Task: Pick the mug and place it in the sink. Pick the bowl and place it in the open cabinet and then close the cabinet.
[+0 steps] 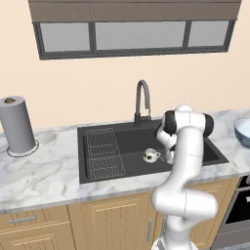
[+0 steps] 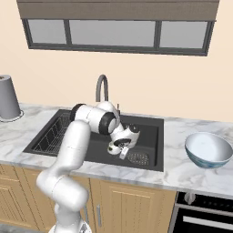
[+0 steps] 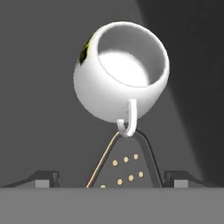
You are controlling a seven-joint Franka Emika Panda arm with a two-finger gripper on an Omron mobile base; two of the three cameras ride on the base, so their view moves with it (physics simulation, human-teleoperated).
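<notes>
Mug (image 3: 120,76) sits in sink (image 1: 195,141), gripper (image 3: 111,178) spread wide, gripping nothing. Best lift straight up, clear of handle, before heading right for bowl (image 2: 208,150).

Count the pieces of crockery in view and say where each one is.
2. The mug sits in the sink, near the open gripper; the bowl rests on the counter to the sink's right.

mug (image 1: 151,155) in sink (image 1: 97,134), bowl (image 1: 243,132) on counter (image 1: 44,171)

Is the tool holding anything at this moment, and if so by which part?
Nothing is held. The tool is open, its fingertips spread clear of the mug, which sits in the sink.
</notes>
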